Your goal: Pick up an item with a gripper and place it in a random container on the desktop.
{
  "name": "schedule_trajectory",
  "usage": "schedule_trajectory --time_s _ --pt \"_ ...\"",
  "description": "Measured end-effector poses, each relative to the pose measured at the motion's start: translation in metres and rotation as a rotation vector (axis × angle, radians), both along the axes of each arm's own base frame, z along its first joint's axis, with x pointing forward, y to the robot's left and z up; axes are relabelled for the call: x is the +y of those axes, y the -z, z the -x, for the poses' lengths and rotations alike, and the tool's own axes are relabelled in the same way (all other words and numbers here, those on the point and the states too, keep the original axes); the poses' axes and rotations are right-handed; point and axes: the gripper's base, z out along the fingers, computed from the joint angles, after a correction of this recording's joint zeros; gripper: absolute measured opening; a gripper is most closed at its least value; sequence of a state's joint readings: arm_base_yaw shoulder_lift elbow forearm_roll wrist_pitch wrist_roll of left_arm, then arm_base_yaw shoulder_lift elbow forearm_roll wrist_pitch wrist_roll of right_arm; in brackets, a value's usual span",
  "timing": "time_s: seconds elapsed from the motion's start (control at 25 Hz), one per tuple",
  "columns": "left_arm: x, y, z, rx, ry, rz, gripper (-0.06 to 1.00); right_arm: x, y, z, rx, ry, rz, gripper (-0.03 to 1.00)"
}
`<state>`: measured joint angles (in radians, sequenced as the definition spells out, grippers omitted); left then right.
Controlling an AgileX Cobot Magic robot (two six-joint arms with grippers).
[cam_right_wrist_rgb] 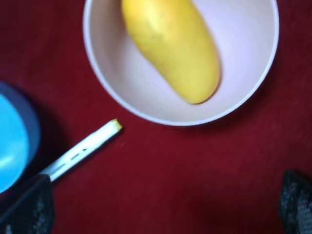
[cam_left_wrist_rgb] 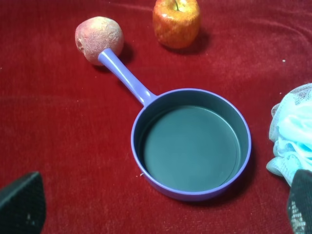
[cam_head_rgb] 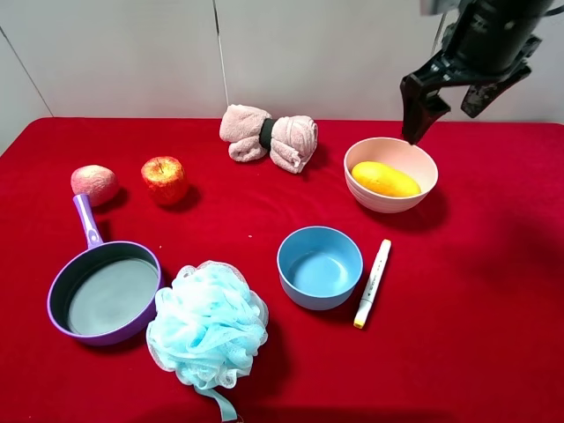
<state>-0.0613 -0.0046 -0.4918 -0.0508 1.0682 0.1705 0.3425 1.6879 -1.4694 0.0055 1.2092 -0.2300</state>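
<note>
From the high camera we see the desktop [cam_head_rgb: 493, 291] under a bright red, felt-like cloth. The item [cam_head_rgb: 385, 179], a smooth yellow oval fruit, lies inside the container [cam_head_rgb: 388, 204], a pale pink round bowl of plain, plastic-looking finish. In front of it stands a smaller blue bowl [cam_head_rgb: 319, 295], and a white marker [cam_head_rgb: 372, 284] lies just beside that. Farther left are a frilly pale blue bath sponge [cam_head_rgb: 207, 324], a purple handled pan [cam_head_rgb: 88, 220], a pinkish round fruit [cam_head_rgb: 94, 183] at the tip of the pan's handle, a red apple [cam_head_rgb: 164, 180] and a rolled pinkish towel [cam_head_rgb: 269, 137] bound by a dark band. The right gripper [cam_head_rgb: 445, 106] hangs above the container's far side with its dark fingers spread and nothing between them.

In the left wrist view we look down on the pan [cam_left_wrist_rgb: 146, 95], its dark flat inside bare, with the pinkish fruit [cam_left_wrist_rgb: 99, 39] touching the handle end, the apple [cam_left_wrist_rgb: 176, 22] near it and the sponge [cam_left_wrist_rgb: 292, 131] at the edge. The left gripper [cam_left_wrist_rgb: 161, 209] is spread wide, its rough black fingertips [cam_left_wrist_rgb: 19, 204] gripping nothing.

In the right wrist view the item [cam_right_wrist_rgb: 170, 46] rests in the container [cam_right_wrist_rgb: 122, 97], touching its wall. The marker [cam_right_wrist_rgb: 83, 148] lies on the cloth between the container and the blue bowl [cam_right_wrist_rgb: 12, 141]. The right gripper [cam_right_wrist_rgb: 163, 207] stands wide apart and empty above the cloth.
</note>
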Motion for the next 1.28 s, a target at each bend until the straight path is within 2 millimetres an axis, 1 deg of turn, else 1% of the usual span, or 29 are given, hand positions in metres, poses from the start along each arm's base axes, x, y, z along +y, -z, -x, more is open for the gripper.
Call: schedule_trajectory --time_s 0.24,0.4,0.64,0.88,1.08,1.28 --pt "0.0 0.0 0.0 0.0 0.0 0.0 0.99 0.001 -0.026 0.02 -0.032 0.036 -0.112 0.69" --pt "0.0 0.0 0.0 0.0 0.0 0.0 0.99 -0.005 -0.034 0.042 -0.037 0.062 -0.141 0.69" --pt "0.0 0.0 0.0 0.0 0.0 0.0 0.99 -0.02 -0.035 0.083 -0.038 0.063 -0.143 0.69" --pt "0.0 0.0 0.0 0.0 0.0 0.0 0.99 -0.035 -0.03 0.124 -0.045 0.062 -0.146 0.69" --pt "0.0 0.0 0.0 0.0 0.0 0.0 0.99 -0.047 -0.028 0.16 -0.076 0.067 -0.16 0.69" --pt "0.0 0.0 0.0 0.0 0.0 0.0 0.99 -0.06 -0.029 0.195 -0.136 0.109 -0.201 0.69"
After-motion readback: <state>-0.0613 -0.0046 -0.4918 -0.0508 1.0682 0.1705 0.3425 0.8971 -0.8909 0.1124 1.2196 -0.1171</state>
